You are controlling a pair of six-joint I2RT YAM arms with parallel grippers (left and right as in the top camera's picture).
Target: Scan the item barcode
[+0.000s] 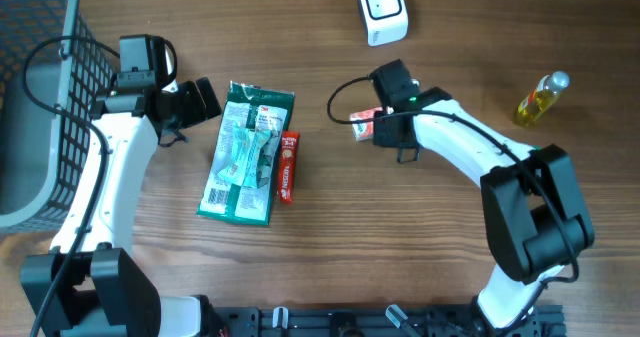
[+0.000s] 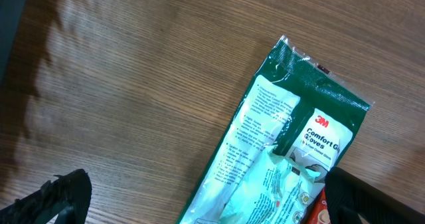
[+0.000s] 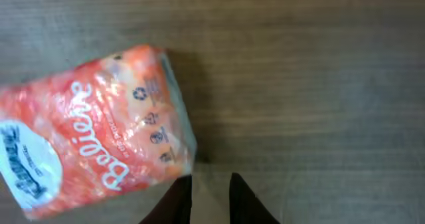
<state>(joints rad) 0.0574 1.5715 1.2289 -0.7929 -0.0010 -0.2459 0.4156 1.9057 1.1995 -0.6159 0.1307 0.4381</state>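
Note:
A white barcode scanner [image 1: 383,9] stands at the far edge of the table. An orange-red plastic packet [image 1: 362,124] [image 3: 93,127] lies just left of my right gripper [image 1: 380,127] [image 3: 211,179]. Its corner touches the left fingertip, and the jaws stand only a narrow gap apart with table showing between them. A green and white glove pack [image 1: 246,152] [image 2: 285,151] lies flat at the middle left. My left gripper [image 1: 205,99] [image 2: 212,207] hovers wide open just left of its top end, over the table.
A thin red sachet [image 1: 288,165] [image 2: 320,214] lies against the glove pack's right edge. A small bottle of yellow oil [image 1: 541,97] lies at the right. A grey wire basket [image 1: 30,107] fills the left edge, close behind the left arm.

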